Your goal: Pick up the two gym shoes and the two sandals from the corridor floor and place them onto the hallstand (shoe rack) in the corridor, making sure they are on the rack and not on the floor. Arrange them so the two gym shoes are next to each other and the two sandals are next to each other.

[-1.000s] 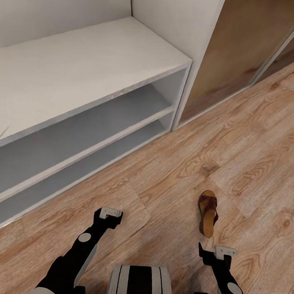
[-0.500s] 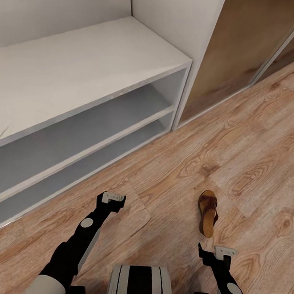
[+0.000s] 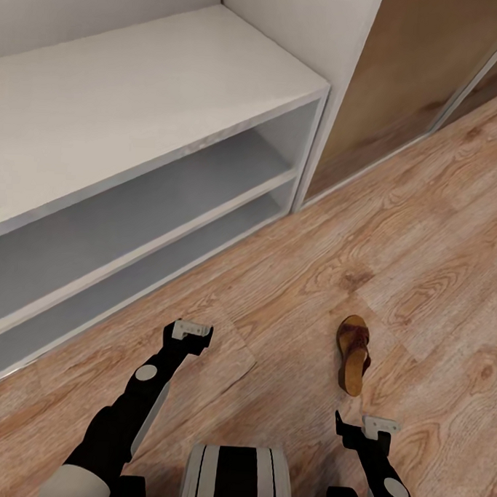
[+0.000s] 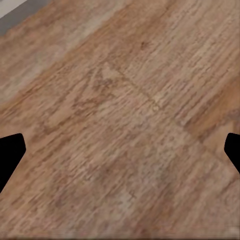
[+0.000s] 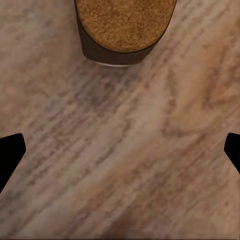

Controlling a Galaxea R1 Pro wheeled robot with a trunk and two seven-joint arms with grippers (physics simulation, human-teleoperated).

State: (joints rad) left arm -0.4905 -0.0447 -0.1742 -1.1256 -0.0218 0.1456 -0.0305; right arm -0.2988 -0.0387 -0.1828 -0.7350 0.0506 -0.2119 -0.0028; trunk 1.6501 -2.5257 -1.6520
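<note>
Head view gives me one brown leather sandal with a tan footbed [image 3: 352, 354] lying flat on the light wood-plank corridor floor [image 3: 424, 236], just beyond my right gripper [image 3: 370, 428]. Its rounded end [image 5: 125, 27] shows ahead of wide-spread, empty fingers [image 5: 11, 150]. My left gripper [image 3: 189, 331], equally open and empty, hovers over bare planks near the pale grey-white hallstand [image 3: 139, 104], far left.

Both black arms reached forward and down; the left gripper [image 3: 192, 330] and right gripper [image 3: 374, 427] were spread wide, holding nothing.
</note>
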